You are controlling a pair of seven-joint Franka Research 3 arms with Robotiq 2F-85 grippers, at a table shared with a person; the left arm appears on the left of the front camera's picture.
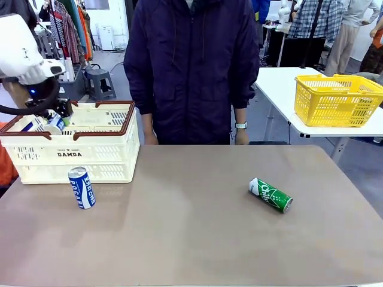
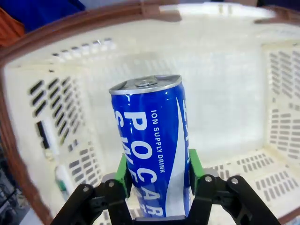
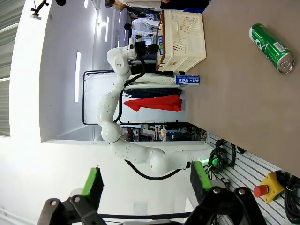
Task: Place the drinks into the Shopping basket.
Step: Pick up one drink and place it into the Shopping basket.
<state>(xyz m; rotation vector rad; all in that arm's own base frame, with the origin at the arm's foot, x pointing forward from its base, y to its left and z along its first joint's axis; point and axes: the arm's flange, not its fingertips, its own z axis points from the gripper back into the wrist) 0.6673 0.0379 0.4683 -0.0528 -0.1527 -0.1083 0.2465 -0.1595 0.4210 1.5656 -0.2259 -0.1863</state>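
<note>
The blue can (image 2: 150, 154) gleams, glossy printed metal with a silver top; the basket (image 1: 72, 154) is slotted cream plastic, and the worktop (image 1: 191, 239) looks smooth and matt.

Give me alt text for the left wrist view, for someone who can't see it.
A silver-topped blue-and-white drink can is clamped by the left gripper, jaws shut on it between green pads. Behind it lies the inside of the cream-white slotted Shopping basket, with its brown rim around the edge.
</note>
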